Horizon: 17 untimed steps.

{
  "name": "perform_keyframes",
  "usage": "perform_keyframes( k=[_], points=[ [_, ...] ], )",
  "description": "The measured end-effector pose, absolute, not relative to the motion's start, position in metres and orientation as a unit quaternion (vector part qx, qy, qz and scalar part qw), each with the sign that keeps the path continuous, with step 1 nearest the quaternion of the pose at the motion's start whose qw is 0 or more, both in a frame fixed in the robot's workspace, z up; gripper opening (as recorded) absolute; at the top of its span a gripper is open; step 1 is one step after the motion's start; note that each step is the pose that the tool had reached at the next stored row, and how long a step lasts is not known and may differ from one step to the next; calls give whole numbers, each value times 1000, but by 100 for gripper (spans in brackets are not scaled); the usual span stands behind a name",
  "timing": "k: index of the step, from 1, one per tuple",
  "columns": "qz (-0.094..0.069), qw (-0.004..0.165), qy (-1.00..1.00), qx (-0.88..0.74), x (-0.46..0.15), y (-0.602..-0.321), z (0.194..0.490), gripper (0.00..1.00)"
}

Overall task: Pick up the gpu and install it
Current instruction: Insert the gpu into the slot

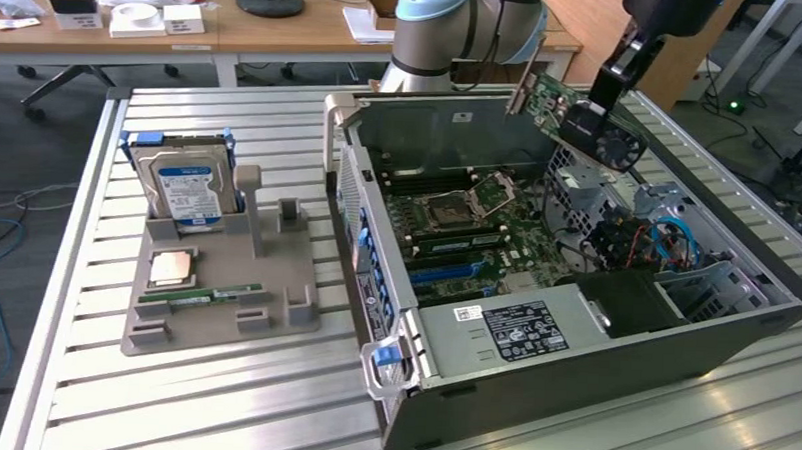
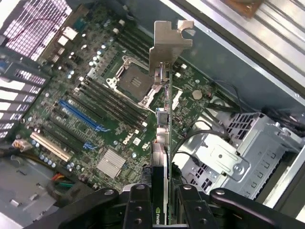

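- Gripper (image 1: 601, 94) fingers were clenched on the gpu (image 1: 550, 98), which was held airborne over the far side of the open case (image 1: 570, 371).
- The card's edge faced the motherboard (image 2: 109, 109), probably for slot alignment.

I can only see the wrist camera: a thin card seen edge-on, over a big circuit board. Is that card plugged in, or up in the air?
Observer: It is up in the air. In the exterior view the gripper holds the gpu tilted above the open computer case, and it is not seated in any slot.
Operator: What does its flat side look like?
Observer: It is a green board with a round black fan at the lower end.
Operator: Is anything else on the table?
Observer: There is a grey holder at the exterior view's left, with a hard drive standing upright in it.
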<state>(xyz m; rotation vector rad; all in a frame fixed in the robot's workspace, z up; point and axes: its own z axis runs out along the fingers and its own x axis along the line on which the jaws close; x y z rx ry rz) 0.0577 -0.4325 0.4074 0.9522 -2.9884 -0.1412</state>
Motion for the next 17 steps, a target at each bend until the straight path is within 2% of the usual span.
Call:
perform_keyframes(
  k=[17],
  points=[
    [-45, 4, -928, 369, 58, -432, 407, 26]
  ],
)
